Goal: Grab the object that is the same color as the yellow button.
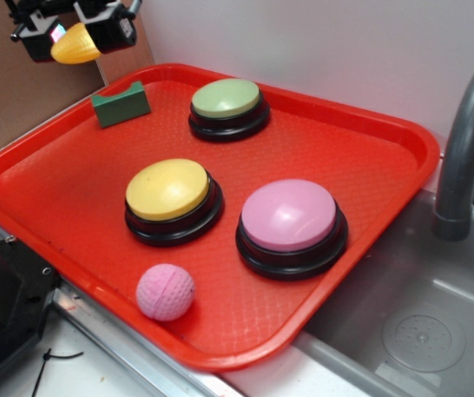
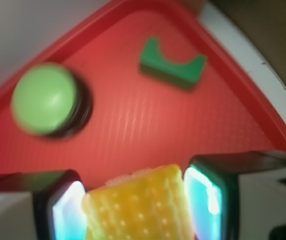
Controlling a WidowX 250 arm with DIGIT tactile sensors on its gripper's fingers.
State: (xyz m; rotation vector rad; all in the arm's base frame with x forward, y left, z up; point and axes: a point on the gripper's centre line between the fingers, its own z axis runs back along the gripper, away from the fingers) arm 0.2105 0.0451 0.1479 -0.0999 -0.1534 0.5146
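Yellow corn toy (image 1: 74, 45) hangs clamped in the claw (image 1: 75, 33) above the tray (image 1: 369, 149).

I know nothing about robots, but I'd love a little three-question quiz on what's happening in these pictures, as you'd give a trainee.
1. True or false: the gripper holds the yellow corn toy clear above the red tray.
2. Which button is nearest the pink ball? A) green button B) yellow button C) pink button
3. Fill in: in the wrist view, the notched thing lying beyond the corn toy is the green ____.

Key: 1 true; 2 B; 3 block.
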